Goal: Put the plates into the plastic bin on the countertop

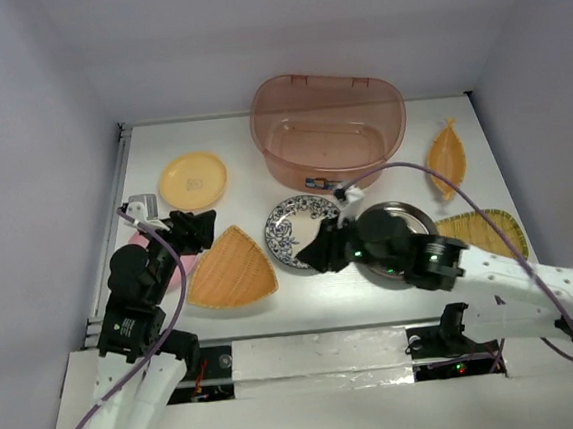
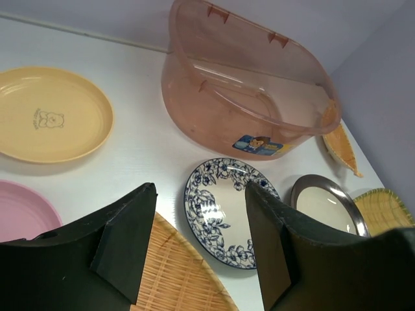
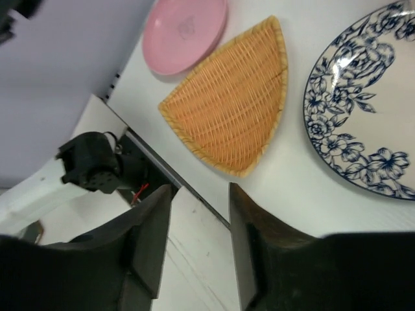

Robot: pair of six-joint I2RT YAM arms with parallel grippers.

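- The pink plate (image 3: 185, 29) is seen plainly from the right wrist, but from above it is largely hidden by the left arm.
- The left tool (image 2: 200, 191) and the right tool (image 3: 199, 191) are released, with nothing grasped.

Open-topped bin (image 1: 272, 140), plates (image 1: 293, 230) close along its front
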